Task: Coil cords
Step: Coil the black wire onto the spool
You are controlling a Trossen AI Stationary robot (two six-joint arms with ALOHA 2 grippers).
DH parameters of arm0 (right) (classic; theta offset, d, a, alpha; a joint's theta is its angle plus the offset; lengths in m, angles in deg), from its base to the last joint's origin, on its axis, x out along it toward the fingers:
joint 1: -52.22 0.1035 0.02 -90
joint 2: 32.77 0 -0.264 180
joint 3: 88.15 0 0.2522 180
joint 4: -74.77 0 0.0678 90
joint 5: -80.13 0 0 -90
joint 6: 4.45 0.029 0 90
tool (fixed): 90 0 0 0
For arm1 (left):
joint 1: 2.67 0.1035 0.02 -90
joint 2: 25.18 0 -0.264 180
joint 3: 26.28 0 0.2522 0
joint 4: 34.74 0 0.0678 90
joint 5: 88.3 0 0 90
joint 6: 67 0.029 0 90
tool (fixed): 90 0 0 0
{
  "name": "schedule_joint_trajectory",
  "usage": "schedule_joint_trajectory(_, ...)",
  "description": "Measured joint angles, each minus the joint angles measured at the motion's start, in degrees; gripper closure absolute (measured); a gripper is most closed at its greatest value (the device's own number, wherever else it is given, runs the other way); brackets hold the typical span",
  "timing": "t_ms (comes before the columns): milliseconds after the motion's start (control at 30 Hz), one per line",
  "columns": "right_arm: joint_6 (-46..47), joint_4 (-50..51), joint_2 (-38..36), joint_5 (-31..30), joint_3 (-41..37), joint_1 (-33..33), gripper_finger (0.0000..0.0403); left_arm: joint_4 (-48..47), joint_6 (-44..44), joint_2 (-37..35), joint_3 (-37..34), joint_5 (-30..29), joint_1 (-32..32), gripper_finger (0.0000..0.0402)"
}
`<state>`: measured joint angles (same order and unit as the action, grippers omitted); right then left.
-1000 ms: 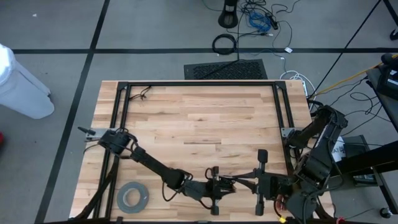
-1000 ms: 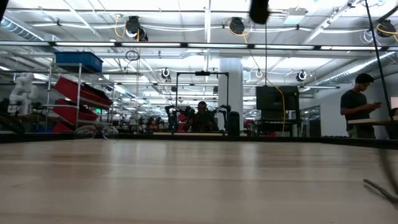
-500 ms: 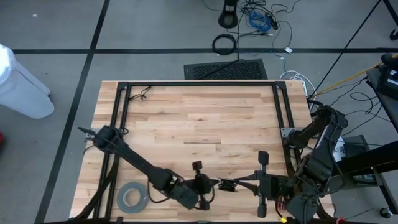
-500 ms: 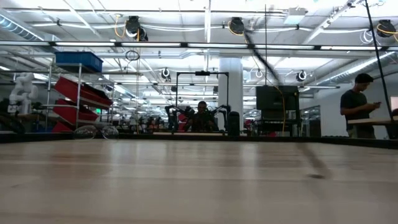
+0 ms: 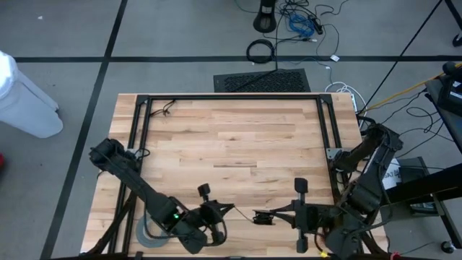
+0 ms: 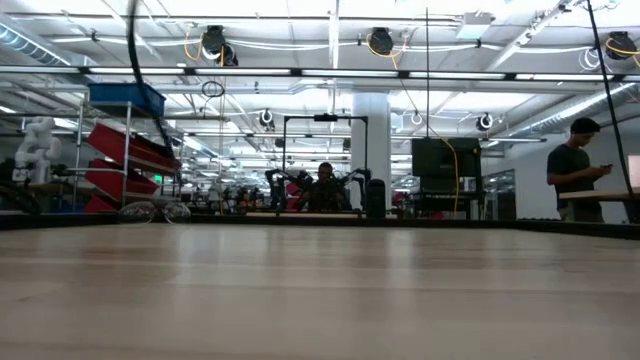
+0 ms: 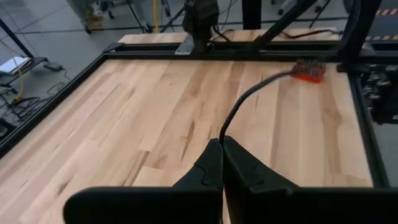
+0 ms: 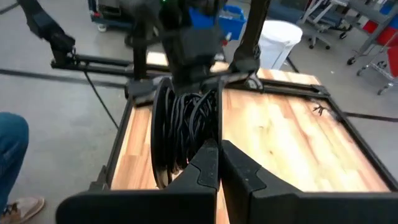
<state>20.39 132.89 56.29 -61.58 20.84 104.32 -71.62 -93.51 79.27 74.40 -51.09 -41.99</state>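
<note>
Dark wire [image 7: 249,99] shows pinched in the left tool [image 7: 222,144] from its wrist and from above; right tool [image 8: 218,144] pressed together.

The long, very thin dark wire [image 5: 242,211] hangs above the table's near edge, about midway across. One end is pinched in the closed left gripper [image 7: 222,144], and from there it arcs upward and to the right. Its other part is gathered in upright black loops [image 8: 184,127] held by the closed right gripper [image 8: 217,148].
</note>
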Motion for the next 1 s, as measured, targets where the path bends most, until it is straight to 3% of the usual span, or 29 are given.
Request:
schedule_joint_trajectory(267, 2.6, 2.01, 3.04, 4.62, 0.0, -2.3, 0.0403, -3.75, -0.22, -2.25, 0.0, -0.1, -0.42, 0.0401)
schedule_joint_trajectory(600, 7.97, 4.37, 5.86, 9.2, 0.02, -2.64, 0.0403, -10.08, -7.53, -6.04, 0.0, -0.54, -1.59, 0.0402)
schedule_joint_trajectory(1000, 9.21, 4.85, 7.84, 9.68, 0.09, -5.26, 0.0403, -9.78, -9.19, -6.97, 0.0, -2.21, -3.2, 0.0402)
